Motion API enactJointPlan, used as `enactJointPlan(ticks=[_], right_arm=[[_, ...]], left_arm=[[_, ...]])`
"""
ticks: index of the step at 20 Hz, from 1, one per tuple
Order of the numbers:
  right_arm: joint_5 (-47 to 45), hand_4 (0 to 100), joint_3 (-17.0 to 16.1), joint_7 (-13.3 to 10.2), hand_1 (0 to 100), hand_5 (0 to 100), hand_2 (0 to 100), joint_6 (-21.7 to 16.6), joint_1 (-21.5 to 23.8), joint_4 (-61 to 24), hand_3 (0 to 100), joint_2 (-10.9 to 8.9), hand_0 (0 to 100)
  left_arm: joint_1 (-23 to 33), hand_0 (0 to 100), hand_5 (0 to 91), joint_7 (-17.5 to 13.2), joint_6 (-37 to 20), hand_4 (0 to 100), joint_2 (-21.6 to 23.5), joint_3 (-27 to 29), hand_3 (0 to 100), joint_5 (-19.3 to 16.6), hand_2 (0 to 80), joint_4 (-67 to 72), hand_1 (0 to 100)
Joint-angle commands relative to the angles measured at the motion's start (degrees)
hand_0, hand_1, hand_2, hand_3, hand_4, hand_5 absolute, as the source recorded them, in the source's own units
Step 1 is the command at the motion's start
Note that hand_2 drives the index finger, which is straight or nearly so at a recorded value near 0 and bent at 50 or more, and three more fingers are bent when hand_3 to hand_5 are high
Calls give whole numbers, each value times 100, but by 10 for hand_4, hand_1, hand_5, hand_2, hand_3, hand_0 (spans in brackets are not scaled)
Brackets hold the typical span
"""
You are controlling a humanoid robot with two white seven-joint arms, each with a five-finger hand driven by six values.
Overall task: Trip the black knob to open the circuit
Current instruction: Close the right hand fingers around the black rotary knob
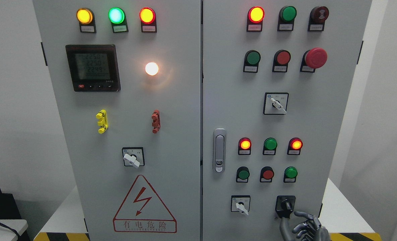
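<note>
The black knob (pixel 286 205) sits in a black square plate at the lower right of the grey cabinet's right door (pixel 265 120). Its handle points up and slightly left. My right hand (pixel 304 227) rises from the bottom edge just below and right of the knob. Its grey fingers (pixel 306 216) are spread and relaxed, with one fingertip reaching up near the plate's lower left corner. Nothing is grasped. The left arm does not show.
White selector switches (pixel 241 206) (pixel 277 104) (pixel 132 158) sit on both doors. A red mushroom button (pixel 315 57), lit lamps, push buttons, a door latch (pixel 219 150) and a meter (pixel 93 68) fill the panel. A white table (pixel 339 211) lies at the cabinet's right.
</note>
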Motion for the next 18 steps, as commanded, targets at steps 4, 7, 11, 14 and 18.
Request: enactJointPlan(ticks=[4, 7, 11, 14, 18], right_arm=[[105, 901, 83, 0, 783, 954, 422, 59, -47, 20, 832, 41, 267], [123, 901, 74, -26, 792, 954, 427, 77, -47, 20, 832, 41, 259], [123, 901, 74, -61, 800, 955, 433, 86, -65, 20, 836, 41, 252], [123, 901, 74, -61, 802, 955, 435, 95, -82, 20, 838, 41, 257], [123, 902, 74, -61, 804, 956, 436, 183, -91, 20, 838, 49, 262]], left_arm=[[-44, 120, 0, 3, 2, 0, 1, 0, 0, -185, 0, 0, 389], [-44, 120, 0, 3, 2, 0, 1, 0, 0, -193, 0, 0, 389], [-44, 120, 0, 3, 2, 0, 1, 0, 0, -185, 0, 0, 389], [-44, 120, 0, 3, 2, 0, 1, 0, 0, -185, 0, 0, 389], [-44, 120, 0, 3, 2, 0, 1, 0, 0, -193, 0, 0, 389]])
